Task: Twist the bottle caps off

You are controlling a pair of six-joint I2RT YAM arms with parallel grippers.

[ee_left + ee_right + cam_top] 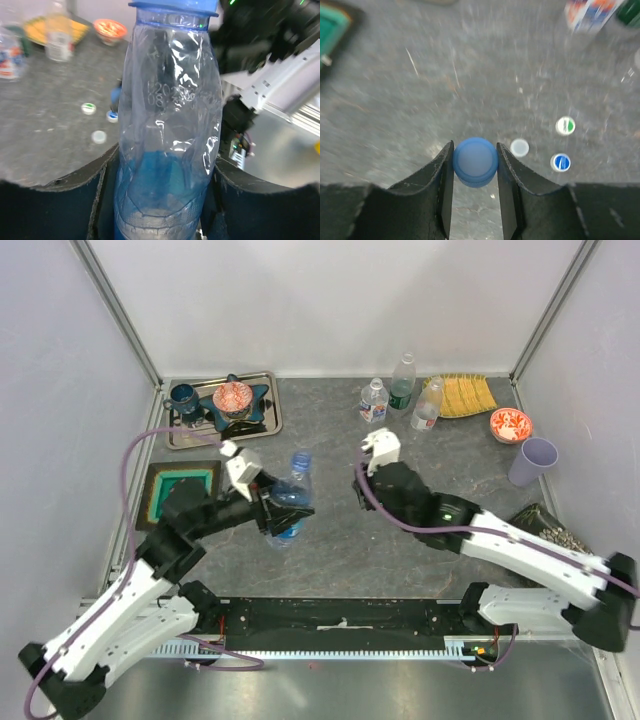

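— Where do we have the blue-tinted bottle (170, 125)?
— Centre-left of the top view, tilted. Our left gripper (280, 508) squeezes its lower body. Our right gripper (475, 154) pinches a blue cap (475, 162), apart from it.
— Other containers?
— At upper middle stand a labelled bottle (373, 400), a greenish bottle (402, 380) and a clear bottle (427, 405). A lilac cup (532, 461) sits near the right edge.
— Room?
— A white cap (519, 147), a green cap (565, 125) and a blue-and-white cap (561, 162) lie loose. Bare table (330, 560) lies between our arms.

The blue-tinted plastic bottle (293, 502) sits in the left claw (272, 508) at the middle of the grey counter (330, 440). Right of it, the right claw (475, 162) holds a round blue plastic cap (475, 161). At the back stand three small plastic bottles (402, 382), just left of a yellow ridged plate (468, 395).
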